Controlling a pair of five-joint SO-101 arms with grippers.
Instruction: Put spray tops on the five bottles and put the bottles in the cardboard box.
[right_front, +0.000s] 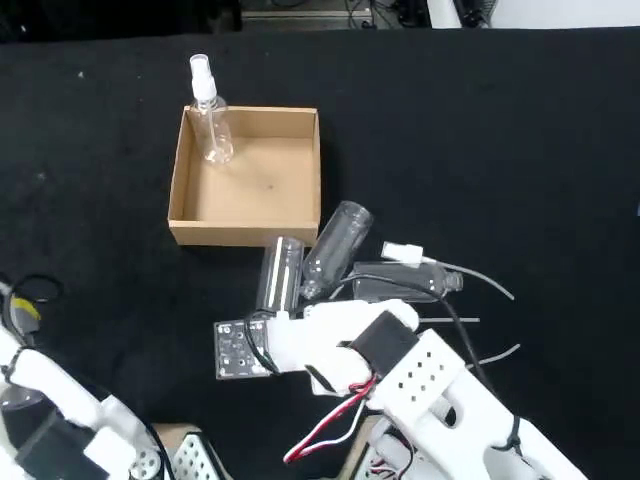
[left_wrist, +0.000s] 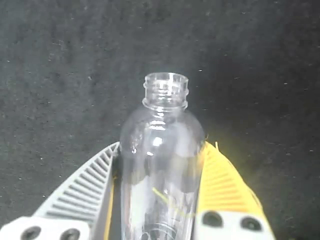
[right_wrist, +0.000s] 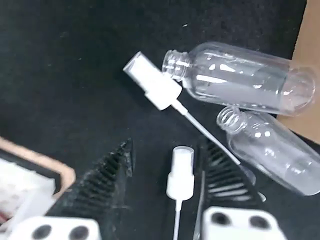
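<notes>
My left gripper (left_wrist: 161, 146) is shut on a clear, uncapped bottle (left_wrist: 160, 165), neck pointing away over the black cloth. My right gripper (right_wrist: 169, 150) is open low over the table, with a white spray top (right_wrist: 180, 174) lying between its black fingers, untouched. Beyond it lies a second spray top (right_wrist: 152, 82) with a long tube, beside the necks of two uncapped bottles (right_wrist: 240, 77) (right_wrist: 272, 147). In the high view these bottles (right_front: 280, 272) (right_front: 335, 248) lie against the cardboard box (right_front: 300, 215). One bottle with a spray top (right_front: 210, 120) stands in the box's far left corner.
Another bottle (right_front: 405, 282) lies to the right of the pair, with a spray top (right_front: 403, 253) and loose tubes beside it. The right arm (right_front: 420, 380) covers the front centre of the table. The left arm (right_front: 50, 420) sits at the front left corner.
</notes>
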